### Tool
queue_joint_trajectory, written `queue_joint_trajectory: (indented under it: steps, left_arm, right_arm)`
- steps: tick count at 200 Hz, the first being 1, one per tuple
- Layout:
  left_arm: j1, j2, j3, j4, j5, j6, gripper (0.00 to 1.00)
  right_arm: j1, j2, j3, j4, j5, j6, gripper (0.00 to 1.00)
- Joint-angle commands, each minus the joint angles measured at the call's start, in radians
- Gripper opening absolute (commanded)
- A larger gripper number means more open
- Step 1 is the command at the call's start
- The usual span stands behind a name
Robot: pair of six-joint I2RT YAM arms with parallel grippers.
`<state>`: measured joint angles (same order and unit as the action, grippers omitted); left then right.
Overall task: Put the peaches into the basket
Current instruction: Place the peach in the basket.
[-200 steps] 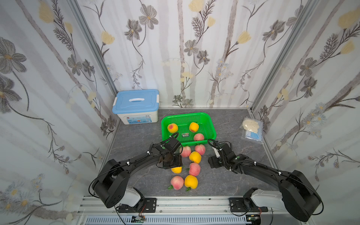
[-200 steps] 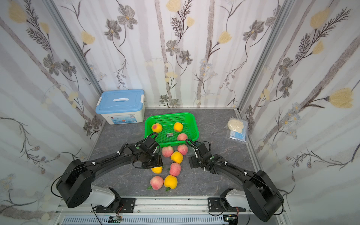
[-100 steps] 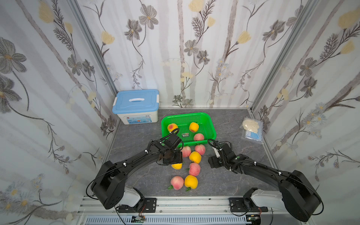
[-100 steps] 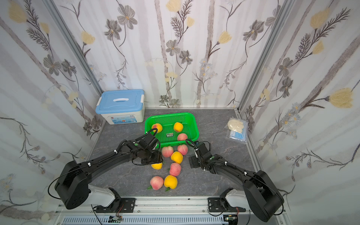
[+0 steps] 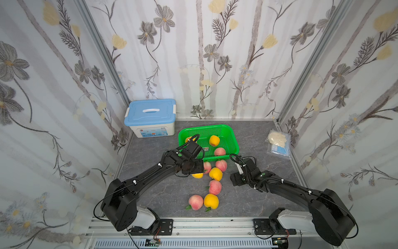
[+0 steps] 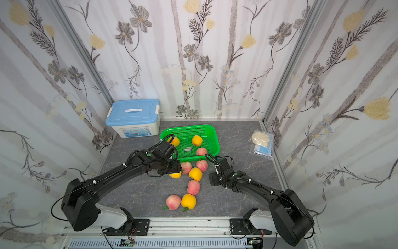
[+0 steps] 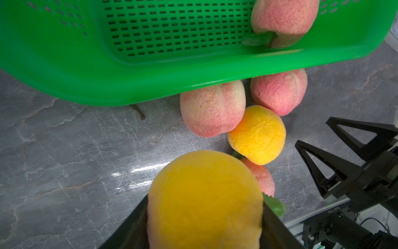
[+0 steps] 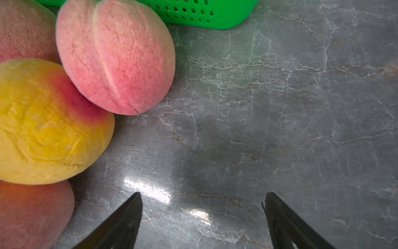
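My left gripper is shut on a yellow peach and holds it just above the table, a short way in front of the green basket. In both top views that peach peeks out under the gripper. Three peaches lie in the basket: a yellow one, a pink one and one partly behind my left arm. Several more sit on the table: two pink, a yellow, a pink, and a pink and yellow pair. My right gripper is open over bare table to their right.
A white storage box with a blue lid stands at the back left beside the basket. A plastic bag of gloves and masks lies by the right wall. Papered walls close in three sides.
My left gripper has carried the yellow peach away from the front of the table toward the basket. The right arm has not moved.
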<state>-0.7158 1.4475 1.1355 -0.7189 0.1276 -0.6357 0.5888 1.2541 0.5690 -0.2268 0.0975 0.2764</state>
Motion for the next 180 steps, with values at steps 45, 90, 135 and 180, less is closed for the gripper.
queue_joint_trajectory:
  steps: [45, 90, 135, 180]
  left_arm:
    - [0.013, 0.044, 0.132, 0.025, -0.089, 0.029, 0.52]
    - [0.039, 0.095, 0.234, -0.002, -0.12, 0.071, 0.52]
    - [0.094, 0.171, 0.297, -0.022, -0.117, 0.116, 0.53]
    - [0.123, 0.24, 0.348, -0.013, -0.107, 0.14, 0.53]
  right_arm:
    - [0.002, -0.012, -0.001, -0.004, 0.015, 0.003, 0.89]
    - [0.002, -0.01, -0.001, -0.005, 0.015, 0.003, 0.89]
    - [0.002, -0.01, -0.001, -0.003, 0.013, 0.002, 0.89]
    - [0.002, -0.009, 0.0, -0.004, 0.012, 0.003, 0.89]
